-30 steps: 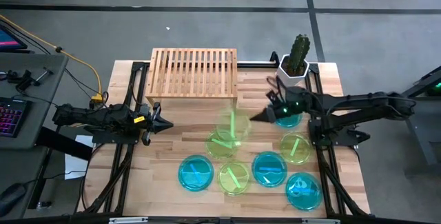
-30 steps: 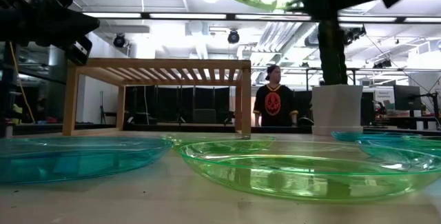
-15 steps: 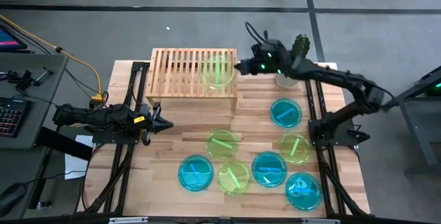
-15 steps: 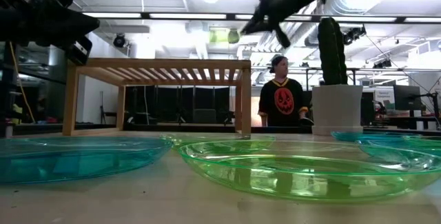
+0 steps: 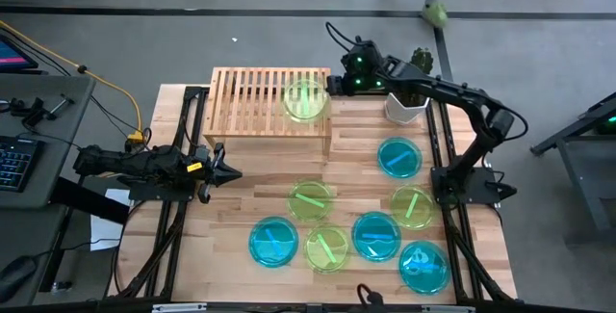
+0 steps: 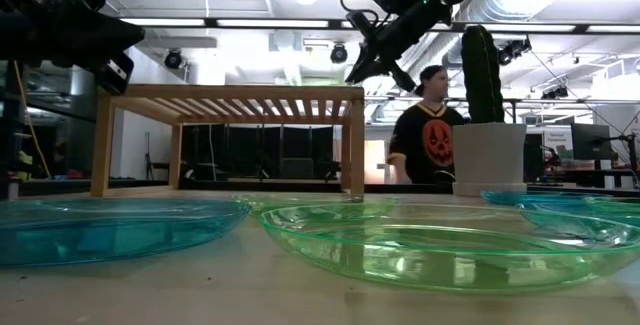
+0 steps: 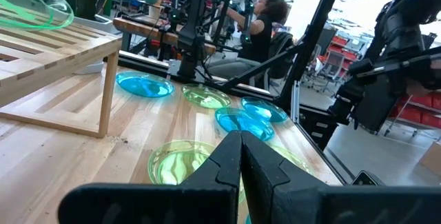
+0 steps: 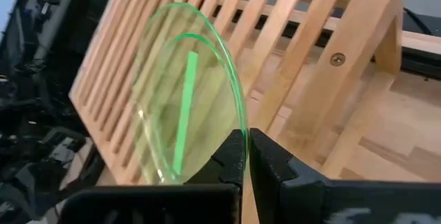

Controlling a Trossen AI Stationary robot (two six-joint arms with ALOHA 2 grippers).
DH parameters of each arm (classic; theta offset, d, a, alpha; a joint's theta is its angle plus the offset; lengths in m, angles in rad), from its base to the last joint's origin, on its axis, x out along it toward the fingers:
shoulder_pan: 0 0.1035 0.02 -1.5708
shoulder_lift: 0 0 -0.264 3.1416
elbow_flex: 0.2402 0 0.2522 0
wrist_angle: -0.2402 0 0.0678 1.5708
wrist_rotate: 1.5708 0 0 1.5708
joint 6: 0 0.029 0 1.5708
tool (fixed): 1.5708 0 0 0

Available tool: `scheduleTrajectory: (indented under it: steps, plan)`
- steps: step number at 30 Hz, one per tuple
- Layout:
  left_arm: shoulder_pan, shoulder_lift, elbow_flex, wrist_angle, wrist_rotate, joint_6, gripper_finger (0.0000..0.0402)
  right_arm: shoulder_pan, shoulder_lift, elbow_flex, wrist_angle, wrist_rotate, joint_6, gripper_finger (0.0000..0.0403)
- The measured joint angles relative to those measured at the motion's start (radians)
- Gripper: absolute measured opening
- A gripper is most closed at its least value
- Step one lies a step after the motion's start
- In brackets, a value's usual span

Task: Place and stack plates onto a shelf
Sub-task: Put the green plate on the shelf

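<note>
Item: yellow-green plate (image 5: 305,99), translucent plastic. Held by its rim in the right gripper (image 5: 332,87), over the right end of the shelf (image 5: 260,101) top. In the right wrist view the plate (image 8: 186,93) stands tilted above the slats, not flat on them; whether its far rim touches the wood cannot be told. Pinched at the edge, likely so it can be laid down flat without the fingers fouling the slats.

Right gripper: fingers (image 8: 275,169) closed thin on the plate's rim, arm reaching from the table's right side across the shelf's right end.

Shelf: bamboo, slatted top, at the table's back edge, left of centre. No other plate seen on it; stacking is judged barely begun.

Remaining plates: seven on the tabletop (image 5: 241,207) in front and to the right of the shelf, four cyan-blue, three yellow-green, each lying flat and apart, which leaves rims free for edge grasps.

Left gripper (image 5: 226,170): idle near the table's left edge, fingers together, holding nothing.

Cactus in a white pot (image 5: 409,96): back right corner, beside the right arm.

Person: in the room behind the table, low view.
</note>
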Motion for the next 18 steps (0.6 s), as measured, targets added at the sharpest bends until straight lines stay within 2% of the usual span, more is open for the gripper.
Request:
scheduleTrajectory:
  steps: [4,10,13,18]
  plan:
    - [0.000,0.000,0.000,0.000,0.000,0.000,0.0001,-0.004,0.001,0.000,-0.009,0.039,0.019,0.0000]
    - [0.000,0.000,0.000,0.000,0.000,0.000,0.0001,-0.007,0.001,0.000,0.012,0.039,0.017,0.0005]
    - [0.000,0.000,0.000,0.000,0.000,0.000,0.0001,-0.007,0.001,0.000,0.025,0.039,0.005,0.0028]
    - [0.000,0.000,0.000,0.000,0.000,0.000,0.0001,-0.007,0.001,0.000,0.026,0.056,-0.003,0.0094]
